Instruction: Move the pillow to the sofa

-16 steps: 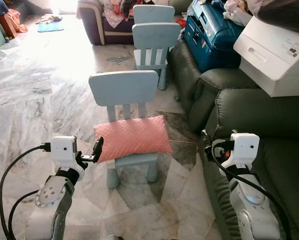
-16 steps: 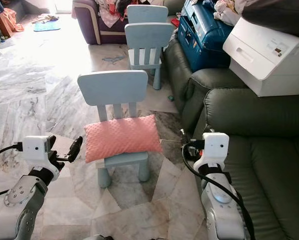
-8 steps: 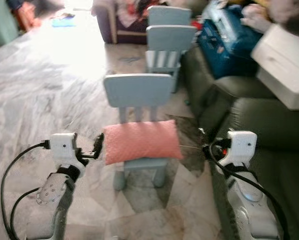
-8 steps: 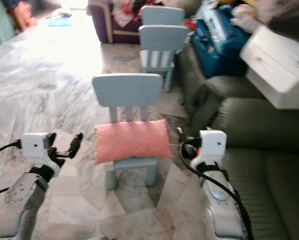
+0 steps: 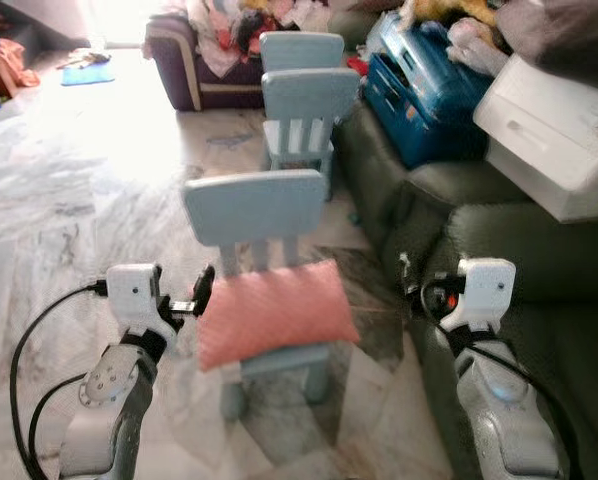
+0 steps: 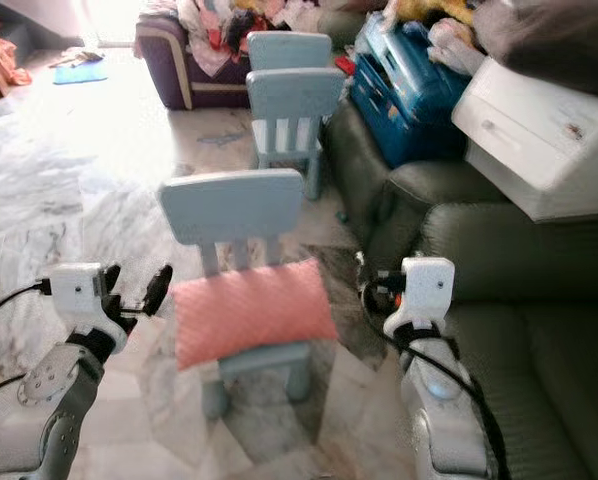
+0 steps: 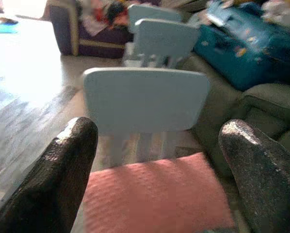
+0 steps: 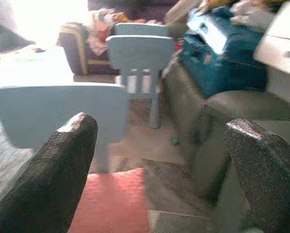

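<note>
A pink pillow (image 5: 274,312) lies across the seat of a small light-blue chair (image 5: 254,205) on the marble floor. My left gripper (image 5: 201,290) is open at the pillow's left edge. The left wrist view looks between its black fingers (image 7: 67,170) at the pillow (image 7: 154,194) and the chair back (image 7: 145,99). My right gripper (image 5: 409,272) is open, a little right of the pillow's right end and beside the dark green sofa (image 5: 524,235). In the right wrist view the pillow (image 8: 111,204) sits low between the fingers (image 8: 48,179).
Two more light-blue chairs (image 5: 309,95) stand behind the first one. A blue suitcase (image 5: 429,90) and a white box-like appliance (image 5: 549,140) rest on the green sofa's far part. A purple sofa (image 5: 179,50) piled with clothes stands at the back.
The whole picture has shifted and blurred as the camera moved. Both grippers stay open on either side of the pillow, which still lies on the chair.
</note>
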Tool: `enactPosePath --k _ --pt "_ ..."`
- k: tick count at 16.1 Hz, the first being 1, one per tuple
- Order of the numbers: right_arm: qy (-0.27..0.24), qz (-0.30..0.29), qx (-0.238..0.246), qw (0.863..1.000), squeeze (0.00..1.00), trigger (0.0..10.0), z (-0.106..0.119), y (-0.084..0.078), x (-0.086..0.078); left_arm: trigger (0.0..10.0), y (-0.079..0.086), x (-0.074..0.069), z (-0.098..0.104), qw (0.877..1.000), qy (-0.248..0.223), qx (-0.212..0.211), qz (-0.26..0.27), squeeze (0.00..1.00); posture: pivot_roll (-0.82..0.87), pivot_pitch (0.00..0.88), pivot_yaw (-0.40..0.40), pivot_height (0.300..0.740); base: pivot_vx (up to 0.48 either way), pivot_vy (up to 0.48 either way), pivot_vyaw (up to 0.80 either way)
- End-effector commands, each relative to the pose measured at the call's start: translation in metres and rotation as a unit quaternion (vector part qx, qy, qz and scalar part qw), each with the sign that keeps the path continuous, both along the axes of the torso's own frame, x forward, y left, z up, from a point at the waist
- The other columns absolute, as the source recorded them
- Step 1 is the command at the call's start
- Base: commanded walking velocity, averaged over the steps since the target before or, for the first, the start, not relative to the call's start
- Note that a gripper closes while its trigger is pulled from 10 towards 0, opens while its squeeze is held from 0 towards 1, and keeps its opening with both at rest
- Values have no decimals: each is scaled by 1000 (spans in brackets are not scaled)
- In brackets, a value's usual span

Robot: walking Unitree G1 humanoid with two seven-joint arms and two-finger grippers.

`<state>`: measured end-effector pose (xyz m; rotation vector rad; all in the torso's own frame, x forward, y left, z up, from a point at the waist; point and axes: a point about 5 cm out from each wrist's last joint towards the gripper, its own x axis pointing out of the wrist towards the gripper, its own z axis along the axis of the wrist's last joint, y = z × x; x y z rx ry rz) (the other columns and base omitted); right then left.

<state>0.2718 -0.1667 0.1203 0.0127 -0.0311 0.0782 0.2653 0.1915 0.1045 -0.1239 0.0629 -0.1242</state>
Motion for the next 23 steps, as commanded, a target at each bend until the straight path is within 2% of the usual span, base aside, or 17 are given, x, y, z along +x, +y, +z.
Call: enactPosePath --k 1,3,10,19,23 --pt "-7 3 0 1000 0 10000 4 1 1 10000 1 -1 -1 1000 3 2 -1 0 -64 96 -41 740 386 285 0" --pt "-7 2 0 1000 0 10000 4 1 1 10000 0 0 -8 999 31 7 11 0 -65 96 -41 740 191 144 0" --pt "-8 3 -1 1000 0 10000 5 2 2 10000 -1 6 -2 999 18 -7 31 0 -66 96 -44 740 0 0 0" --pt "-8 6 -3 1000 0 10000 5 3 2 10000 -2 7 -2 999 19 -13 33 0 -65 94 -46 740 0 -455 0" --pt "-8 7 -4 1000 0 10000 5 3 3 10000 0 7 -3 998 19 -29 43 0 -65 91 -47 740 0 0 0"
